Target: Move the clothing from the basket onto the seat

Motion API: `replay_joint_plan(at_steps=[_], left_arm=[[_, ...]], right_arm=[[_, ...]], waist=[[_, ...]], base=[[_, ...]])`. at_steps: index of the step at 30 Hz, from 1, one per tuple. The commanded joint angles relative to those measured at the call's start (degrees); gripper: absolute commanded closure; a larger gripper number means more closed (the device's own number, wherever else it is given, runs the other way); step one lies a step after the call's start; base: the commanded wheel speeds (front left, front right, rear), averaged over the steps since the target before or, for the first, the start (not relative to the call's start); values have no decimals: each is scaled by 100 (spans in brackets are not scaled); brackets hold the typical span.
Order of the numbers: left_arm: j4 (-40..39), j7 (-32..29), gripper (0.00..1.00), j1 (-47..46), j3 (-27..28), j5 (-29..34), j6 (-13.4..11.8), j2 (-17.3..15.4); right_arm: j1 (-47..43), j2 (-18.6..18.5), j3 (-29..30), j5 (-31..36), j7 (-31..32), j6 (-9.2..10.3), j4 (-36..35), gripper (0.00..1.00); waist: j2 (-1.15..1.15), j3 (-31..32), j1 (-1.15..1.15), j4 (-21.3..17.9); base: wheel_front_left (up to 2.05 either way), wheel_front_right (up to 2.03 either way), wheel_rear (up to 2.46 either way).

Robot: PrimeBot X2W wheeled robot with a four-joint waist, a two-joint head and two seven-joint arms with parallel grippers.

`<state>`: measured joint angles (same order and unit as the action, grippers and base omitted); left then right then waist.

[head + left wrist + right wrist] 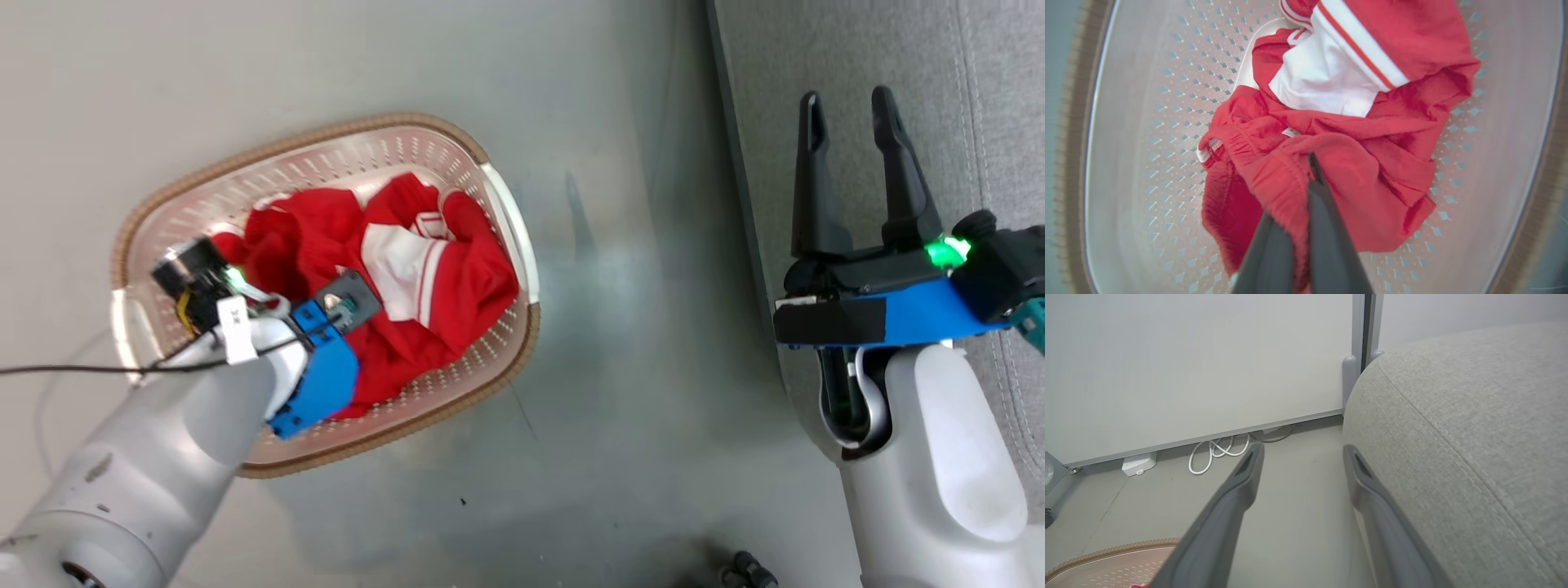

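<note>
**Left gripper clamps a fold of clothing in the basket**

The clothing (424,269) lies in a crumpled red heap inside the basket (326,155), with a white panel and thin red-and-white stripe trim facing up. It fills the middle and the side of the basket nearer the seat (898,65). The perforated wall is bare on the far side.

In the left wrist view, the left gripper (1306,179) points down into the heap. Its two dark fingers (1331,228) are pressed close together on a ridge of red fabric with a stitched hem. The fold is pinched between them and drapes over one finger. A small white tag shows just beyond the fingertips. In the head view, the left arm reaches over the near rim, and its wrist covers part of the heap.

The basket stands on the grey floor (612,367), apart from the seat, with a strip of floor between them.

The right gripper (847,110) hangs over the seat's edge with its fingers spread wide and nothing between them. In its wrist view, one finger lies close along the seat's rounded grey side. A white cable (1216,451) loops at the foot of the wall (1188,367) beyond.
</note>
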<state>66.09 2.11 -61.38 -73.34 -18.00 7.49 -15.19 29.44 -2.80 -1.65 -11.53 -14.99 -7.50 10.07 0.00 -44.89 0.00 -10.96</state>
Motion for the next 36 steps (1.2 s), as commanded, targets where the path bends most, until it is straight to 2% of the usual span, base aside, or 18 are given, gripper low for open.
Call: replay_joint_plan(at_steps=[1, 13, 25, 30, 36], left_arm=[[-40, 80, 100, 115, -14, -71, -5, 23], [-413, 859, 100, 511, -12, -485, -5, 318], [-872, 1274, 100, 643, -3, -1216, -5, 565], [-1134, 1318, 100, 719, 116, -1469, -5, 602], [-1707, 1314, 100, 867, 533, -1498, -60, 514]], right_arm=[[-77, -16, 13, 61, -30, 2, 17, 0], [-445, -17, 142, 311, -30, 2, 188, 0], [-841, -17, 172, 444, -30, 2, 375, 0], [-1023, -17, 158, 443, -30, 2, 458, 0], [-1263, -16, 167, 430, -30, 2, 530, 0]], waist=[[0, 178, 0, 118], [0, 1035, 0, 557], [0, 1898, 0, 954], [0, 2287, 0, 1037], [0, 2732, 0, 1109]], base=[[0, 0, 0], [0, 0, 0], [0, 0, 0], [0, 0, 0], [0, 0, 0]])
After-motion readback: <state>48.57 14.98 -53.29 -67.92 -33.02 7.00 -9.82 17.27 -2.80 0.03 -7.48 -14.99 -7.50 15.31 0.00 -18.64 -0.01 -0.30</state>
